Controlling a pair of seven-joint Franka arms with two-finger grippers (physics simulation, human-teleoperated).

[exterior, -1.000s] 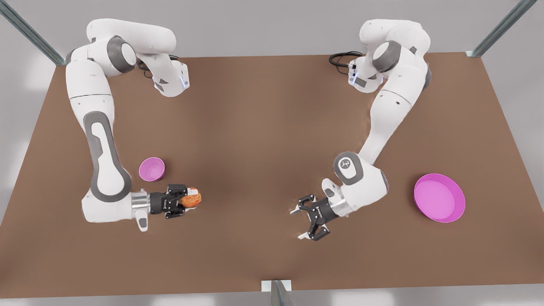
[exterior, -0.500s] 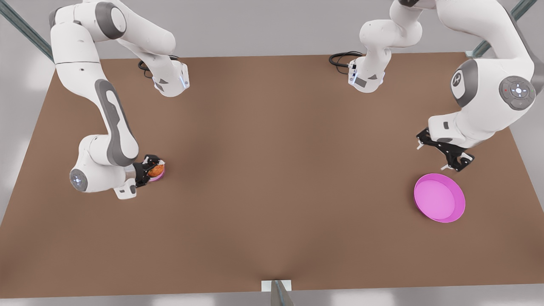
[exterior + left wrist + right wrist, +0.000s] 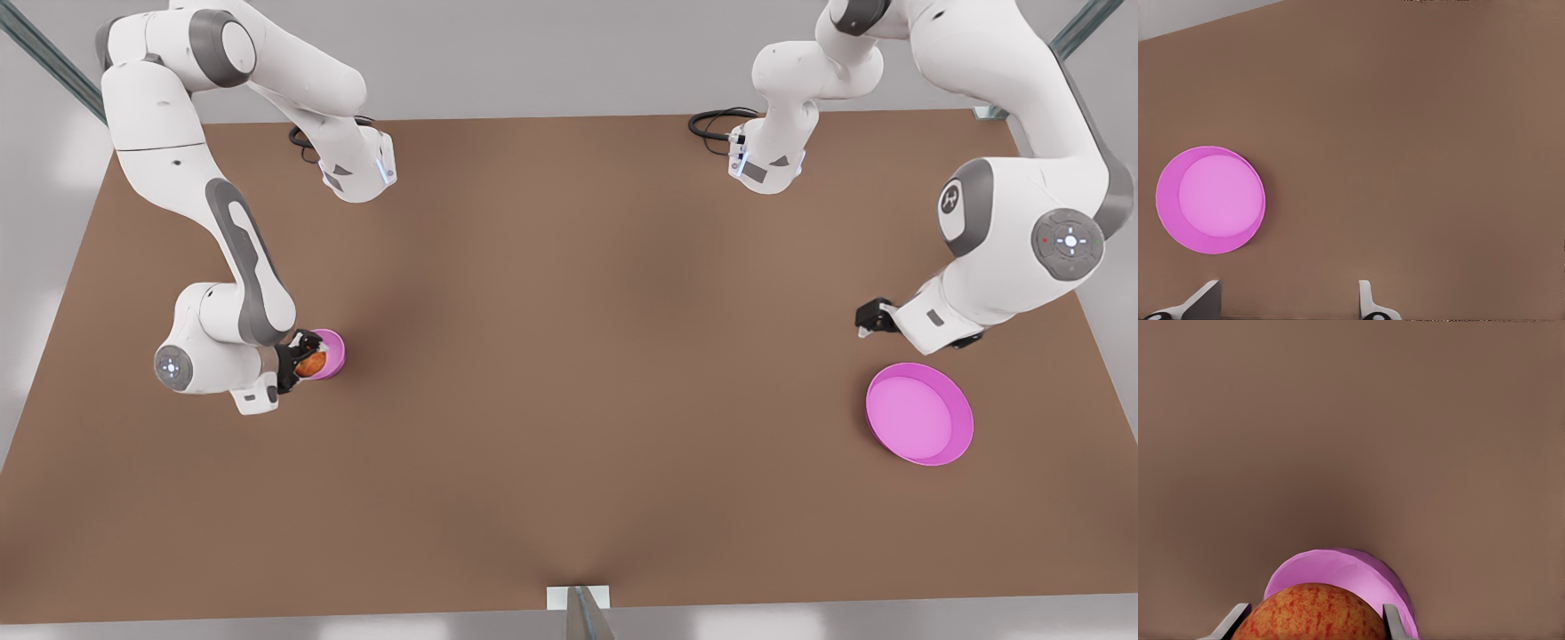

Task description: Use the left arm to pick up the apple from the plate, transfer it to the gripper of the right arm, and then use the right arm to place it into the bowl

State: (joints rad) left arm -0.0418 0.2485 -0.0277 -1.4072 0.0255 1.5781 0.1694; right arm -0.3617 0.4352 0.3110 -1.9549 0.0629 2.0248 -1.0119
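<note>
Compared with half a second ago, the right gripper (image 3: 307, 360) sits lower and closer over the bowl (image 3: 331, 354) on the front view's left; a second ago it held the apple (image 3: 310, 364) out over bare table beside the bowl. In the right wrist view the apple (image 3: 1313, 613) is pinched between the two fingers (image 3: 1390, 621), with the bowl (image 3: 1358, 577) directly behind it. We judge the handover done and the placing step in hand: the apple hangs at or just above the bowl's mouth, not yet released.

The left arm has drawn back to the front view's right. Its gripper (image 3: 876, 316) waits just beyond the plate (image 3: 919, 413), apart from it. The left wrist view shows its fingers (image 3: 1366, 300) spread wide, nothing between them, and the plate (image 3: 1168, 200) bare.

The apple is near round, so we read no clear long axis; stem direction is hidden by the fingers. Orientation should not matter for the drop, but the bowl is barely wider than the apple, so centring does.
</note>
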